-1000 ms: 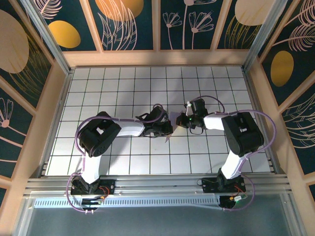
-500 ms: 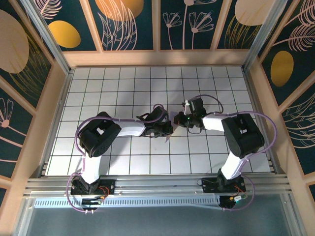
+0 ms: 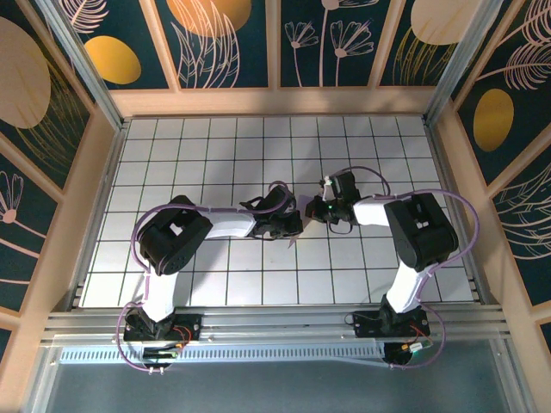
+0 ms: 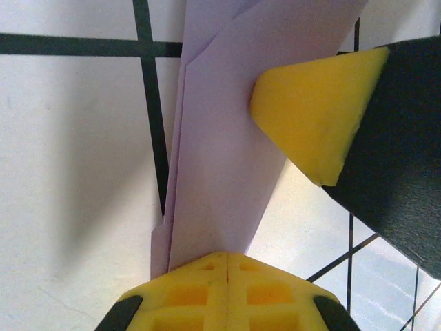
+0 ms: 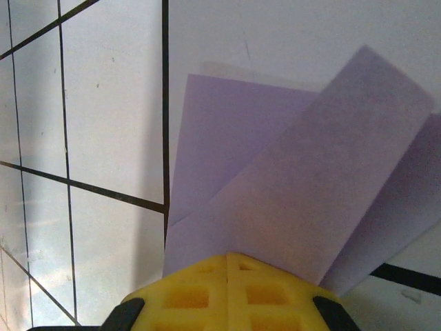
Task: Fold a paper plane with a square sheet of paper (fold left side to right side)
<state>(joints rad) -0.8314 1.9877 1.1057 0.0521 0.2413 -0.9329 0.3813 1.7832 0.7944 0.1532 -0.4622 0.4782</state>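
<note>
My left hand (image 4: 227, 256) is pressed together, pinching the folded lavender paper (image 4: 220, 165) at one end, near the middle of the white gridded surface (image 4: 69, 172). My right hand (image 5: 229, 256) is shut and pressing on the same paper from the opposite side, overlapping creased layers fanning ahead of it.

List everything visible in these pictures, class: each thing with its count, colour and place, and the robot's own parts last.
folded lavender-purple paper sheet: one, lavender, table centre, pinched by the left gripper, pressed from above by the right gripper
white gridded table: one, white with black lines, beneath everything
floral wall panels: several, dark blue with gold and cream, around the table
metal rail: one, silver, near edge
robot arms: two, black and white with purple cables, reaching to the centre
left gripper: one, yellow fingers, shut on the paper
right gripper: one, yellow fingers, shut on the paper
</note>
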